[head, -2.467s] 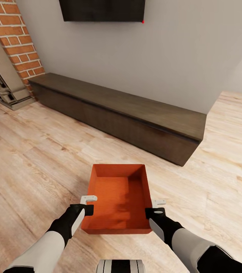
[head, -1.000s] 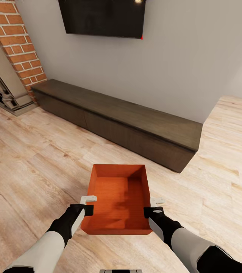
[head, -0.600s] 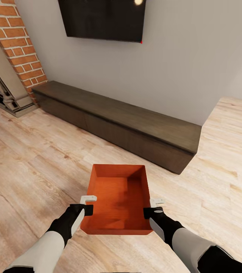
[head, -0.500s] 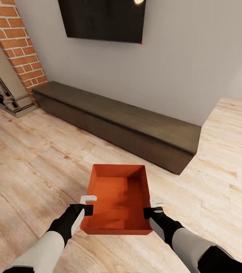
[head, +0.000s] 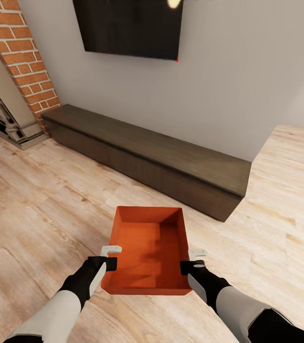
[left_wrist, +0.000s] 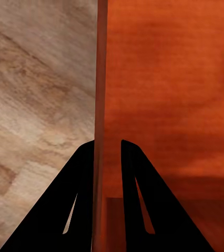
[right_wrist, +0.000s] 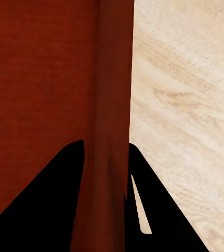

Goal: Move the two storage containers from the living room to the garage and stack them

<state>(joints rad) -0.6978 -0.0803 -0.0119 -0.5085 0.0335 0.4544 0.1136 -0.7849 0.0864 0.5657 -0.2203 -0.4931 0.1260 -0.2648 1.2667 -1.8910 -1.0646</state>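
Observation:
One orange-red storage container, open at the top, hangs in front of me over the living room's light wood floor. My left gripper is shut on its left wall and my right gripper is shut on its right wall. In the left wrist view the two black fingers of the left gripper straddle the thin wall of the container. The right wrist view has the right gripper pinching the other wall of the container. The garage is out of view.
A long low dark cabinet runs along the grey wall ahead, under a black TV. A brick fireplace stands at the far left. Plank floor continues past the cabinet's right end.
The whole picture has shifted downward, so the camera has moved: more of the TV shows. The container keeps the same place between both grippers.

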